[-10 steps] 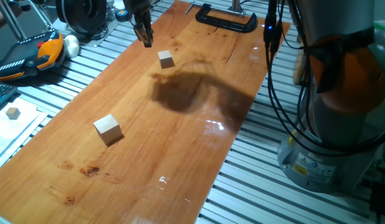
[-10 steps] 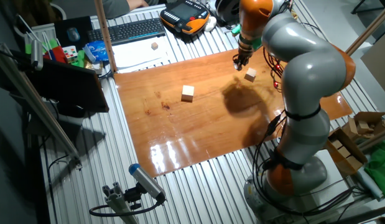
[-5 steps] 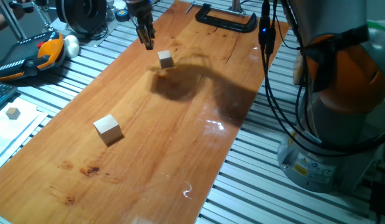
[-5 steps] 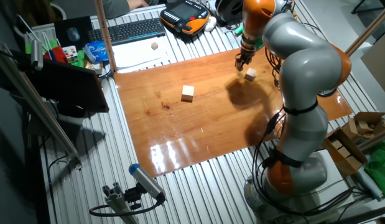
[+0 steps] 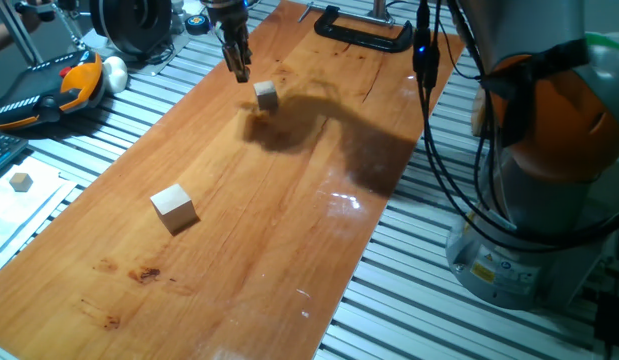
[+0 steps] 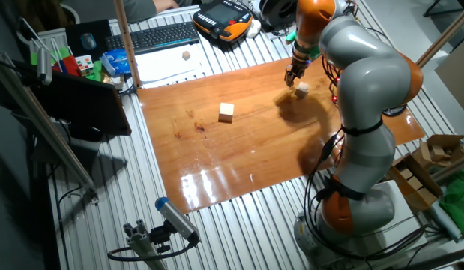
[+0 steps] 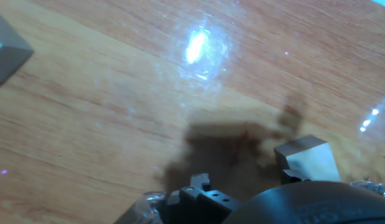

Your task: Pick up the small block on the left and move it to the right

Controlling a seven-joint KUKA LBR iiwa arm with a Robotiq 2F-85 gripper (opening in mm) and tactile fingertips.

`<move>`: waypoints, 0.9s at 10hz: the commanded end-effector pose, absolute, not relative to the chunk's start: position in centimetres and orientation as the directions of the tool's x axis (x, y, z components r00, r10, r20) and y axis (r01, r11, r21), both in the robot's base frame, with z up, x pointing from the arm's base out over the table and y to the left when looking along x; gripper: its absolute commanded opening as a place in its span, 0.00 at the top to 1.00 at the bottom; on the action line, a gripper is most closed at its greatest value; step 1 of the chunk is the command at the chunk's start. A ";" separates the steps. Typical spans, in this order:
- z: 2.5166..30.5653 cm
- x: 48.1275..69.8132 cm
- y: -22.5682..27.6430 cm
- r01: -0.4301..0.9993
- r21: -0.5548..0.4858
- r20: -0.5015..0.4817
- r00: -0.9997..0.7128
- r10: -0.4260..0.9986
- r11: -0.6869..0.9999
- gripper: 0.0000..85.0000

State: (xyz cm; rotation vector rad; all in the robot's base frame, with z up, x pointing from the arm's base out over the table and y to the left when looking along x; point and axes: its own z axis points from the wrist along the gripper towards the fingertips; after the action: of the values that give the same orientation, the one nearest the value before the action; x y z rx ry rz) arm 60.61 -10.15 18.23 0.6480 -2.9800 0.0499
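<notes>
Two cubes on the wooden board (image 5: pixel 289 200): small block (image 5: pixel 266 95) far end, larger cube (image 5: pixel 174 208) nearer. Gripper (image 5: pixel 238 68) well above the block's level, off to one side, finger gap indiscernible. Other fixed view: gripper (image 6: pixel 291 77) raised above block's level. Hand view: block (image 7: pixel 307 158) on the board, ungripped.

small block (image 7: pixel 306 160) partly hidden by pincer (image 7: pixel 254 199), pincer opening unclear, blurred

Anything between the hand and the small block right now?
Nothing: in one fixed view only bare wood separates the hand from the small block; they are apart, the hand well higher.
</notes>
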 end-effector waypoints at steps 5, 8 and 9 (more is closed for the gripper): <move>18.5 60.3 -9.7 -0.341 -0.086 0.099 -0.938 -0.332 0.936 0.29; 18.5 60.3 -9.7 -0.315 -0.115 0.081 -0.948 -0.307 0.942 0.29; 18.5 60.3 -9.7 -0.333 -0.101 0.082 -0.942 -0.325 0.938 0.29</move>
State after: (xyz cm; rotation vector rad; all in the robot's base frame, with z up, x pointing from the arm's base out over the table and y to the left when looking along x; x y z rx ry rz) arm 60.35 -9.73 18.49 0.5237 -3.0298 0.1640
